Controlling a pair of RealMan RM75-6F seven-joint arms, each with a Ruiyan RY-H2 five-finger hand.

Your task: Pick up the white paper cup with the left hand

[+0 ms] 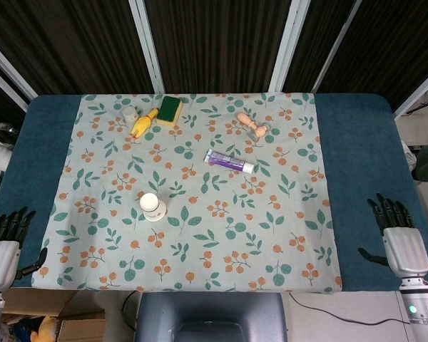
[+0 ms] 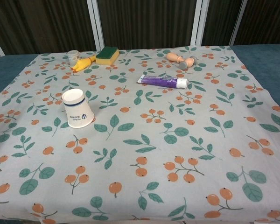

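Cup: the white paper cup (image 1: 153,206) stands upside down, wide mouth on the floral cloth (image 1: 285,235), left of centre, so it sits stable for you.
Left hand: your left hand (image 1: 7,239) hovers above the near-left table edge, fingers spread, holding nothing, well apart from the cup.
Right hand: your right hand (image 1: 399,231) waits near-right, fingers apart, holding nothing.
Clutter: the purple tube (image 1: 230,161) lies well clear.

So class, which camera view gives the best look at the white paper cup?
The chest view: the white paper cup appears large, upside down, its blue logo visible. The head view shows it small, from above, mostly its round white top.
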